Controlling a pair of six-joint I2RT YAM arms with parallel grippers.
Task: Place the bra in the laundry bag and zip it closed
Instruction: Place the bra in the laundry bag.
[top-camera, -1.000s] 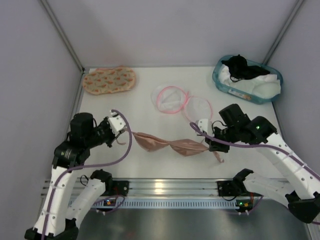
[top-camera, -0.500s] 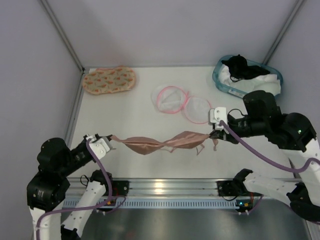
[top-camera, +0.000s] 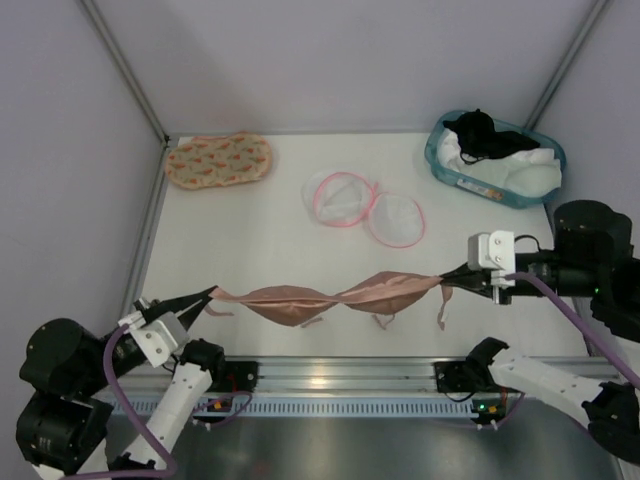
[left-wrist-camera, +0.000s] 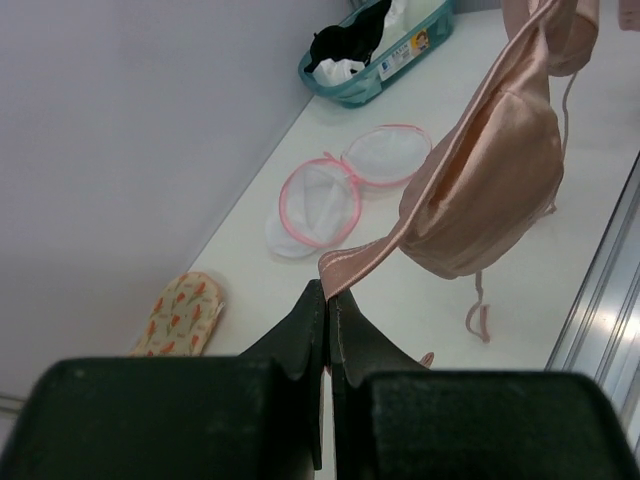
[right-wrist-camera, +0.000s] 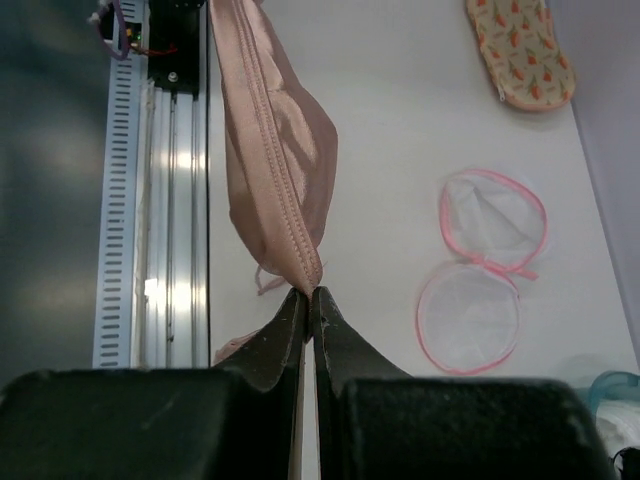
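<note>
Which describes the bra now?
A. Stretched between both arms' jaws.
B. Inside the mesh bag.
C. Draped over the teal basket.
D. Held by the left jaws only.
A: the left jaws and the right jaws each pinch one end of the bra, which spans between them.

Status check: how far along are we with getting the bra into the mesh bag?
Done: the salmon-pink satin bra has been picked up. In hand: the left jaws and the right jaws are each shut on one end, holding it stretched in the air. Left: the round white mesh laundry bag with the pink zipper rim lies open, apart from the bra. The bra has to go in, and then the bag needs zipping.
</note>
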